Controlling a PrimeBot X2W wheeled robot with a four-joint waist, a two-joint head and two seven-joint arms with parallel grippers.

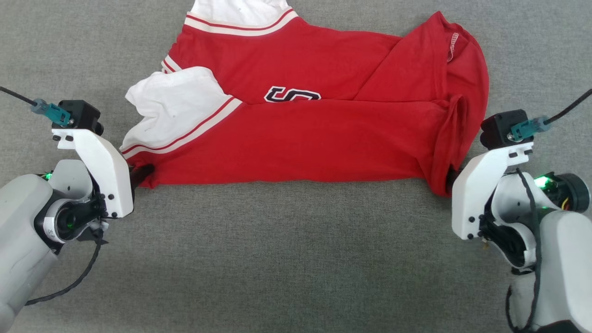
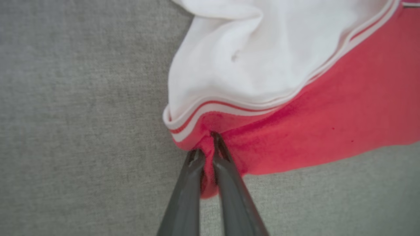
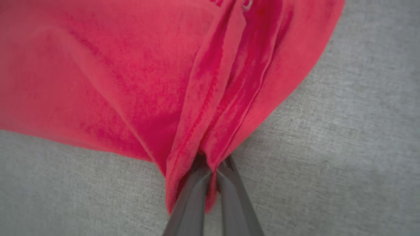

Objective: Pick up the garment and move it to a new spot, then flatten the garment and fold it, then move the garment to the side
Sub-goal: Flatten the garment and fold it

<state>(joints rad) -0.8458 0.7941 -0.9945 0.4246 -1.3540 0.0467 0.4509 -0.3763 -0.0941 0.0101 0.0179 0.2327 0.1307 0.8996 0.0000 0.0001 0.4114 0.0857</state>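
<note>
Left pincer (image 2: pixel 206 146) and right pincer (image 3: pixel 215 164), low, angled inward; each tight on a near corner of the garment (image 1: pixel 300 138)

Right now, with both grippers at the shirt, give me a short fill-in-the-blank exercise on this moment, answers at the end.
1. The left gripper is shut on a near corner of the garment, just below its ___ sleeve.
2. The right gripper is ___ on the garment's other near corner.
3. The garment rests on a ___ fabric surface.
Missing words: white; shut; grey.
</note>
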